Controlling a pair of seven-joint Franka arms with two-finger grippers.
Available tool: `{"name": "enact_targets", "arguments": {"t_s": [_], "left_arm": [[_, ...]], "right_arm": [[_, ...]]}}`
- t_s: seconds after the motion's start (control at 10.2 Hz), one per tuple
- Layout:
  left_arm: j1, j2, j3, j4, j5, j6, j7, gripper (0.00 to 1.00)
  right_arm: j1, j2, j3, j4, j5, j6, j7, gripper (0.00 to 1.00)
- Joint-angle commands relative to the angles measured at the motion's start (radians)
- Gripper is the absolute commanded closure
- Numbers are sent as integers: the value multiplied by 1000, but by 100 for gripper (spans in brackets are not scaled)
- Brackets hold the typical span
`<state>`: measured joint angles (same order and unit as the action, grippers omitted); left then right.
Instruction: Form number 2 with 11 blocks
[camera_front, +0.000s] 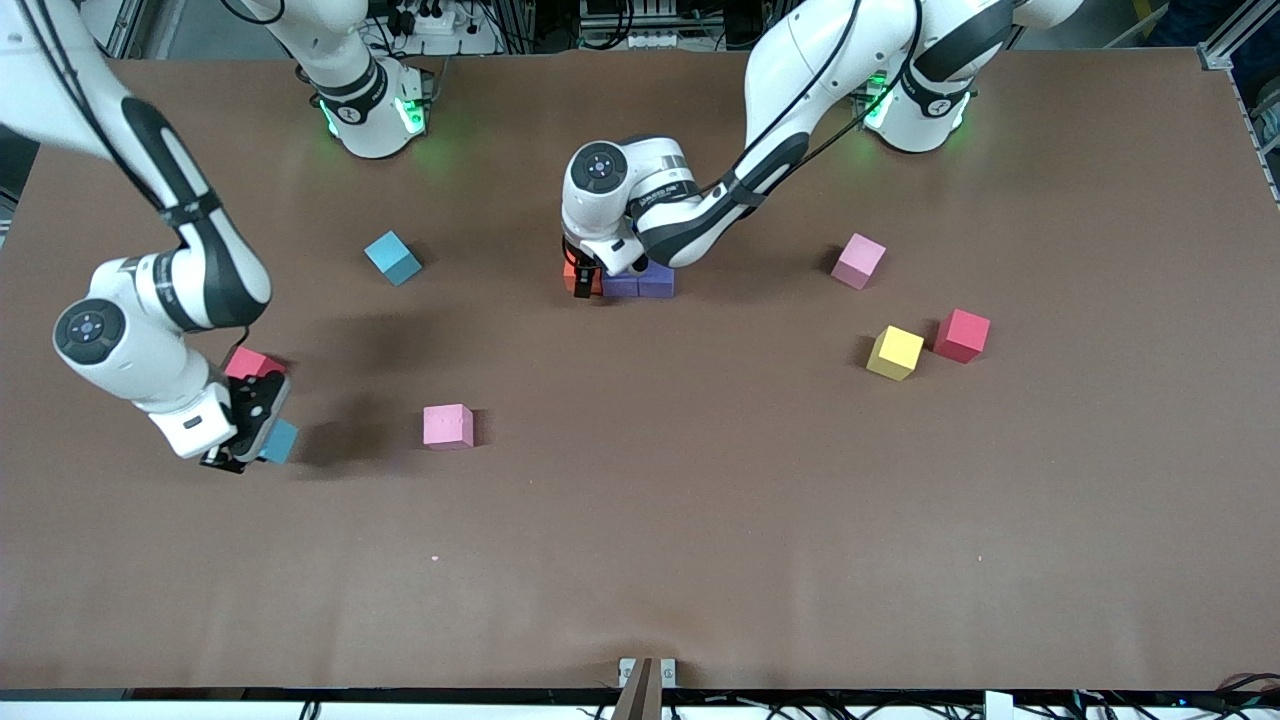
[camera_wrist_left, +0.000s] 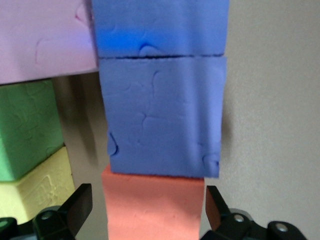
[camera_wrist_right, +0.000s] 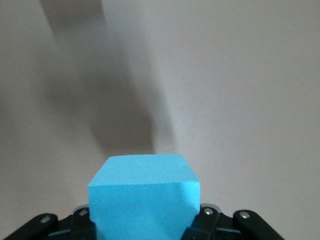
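My left gripper (camera_front: 584, 280) is open at mid-table, its fingers (camera_wrist_left: 80, 201) straddling an orange block (camera_wrist_left: 155, 210) with a gap on each side. The orange block (camera_front: 577, 280) abuts two purple blocks (camera_wrist_left: 161, 115) in a row (camera_front: 640, 283). Beside them in the left wrist view sit a pink block (camera_wrist_left: 45, 40), a green block (camera_wrist_left: 25, 130) and a yellow block (camera_wrist_left: 35, 192); the left hand hides these in the front view. My right gripper (camera_front: 245, 442) is shut on a cyan block (camera_front: 281, 441) (camera_wrist_right: 145, 200) well above the table at the right arm's end.
Loose blocks lie around: a red one (camera_front: 250, 362) beside the right hand, cyan (camera_front: 392, 257), pink (camera_front: 447, 426), and toward the left arm's end pink (camera_front: 858, 260), yellow (camera_front: 895, 352) and red (camera_front: 962, 335). The brown table (camera_front: 700, 520) is bare nearer the camera.
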<state>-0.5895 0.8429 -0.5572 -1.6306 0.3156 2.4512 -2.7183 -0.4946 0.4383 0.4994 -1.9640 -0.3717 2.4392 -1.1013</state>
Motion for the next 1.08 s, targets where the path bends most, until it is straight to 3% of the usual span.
{"name": "enact_targets", "arguments": {"t_s": [0.0,0.1,0.39,0.69,0.88,0.98], "left_arm": [[-12,-50,5,-3,17,-46,-32,0],[-10,-73,-12,4,17,-98,-28,0],[45,-157,-41,8,16,-204,-25,0],[161,-180,-41,2,14,-313,116,0],[282,-182,-41,2,14,-381,222,0],[348,-182,-41,-5,14,-437,259,0]], "right_arm": [[-1,-148,98,-99,23,-60,163,50],[1,-161,131,-96,23,-80,197,50],[60,-196,136,-96,39,-84,286,50],[137,-213,131,-58,221,-172,328,50],[203,-214,91,-56,243,-172,386,50],[297,-217,24,-55,244,-172,459,50]]}}
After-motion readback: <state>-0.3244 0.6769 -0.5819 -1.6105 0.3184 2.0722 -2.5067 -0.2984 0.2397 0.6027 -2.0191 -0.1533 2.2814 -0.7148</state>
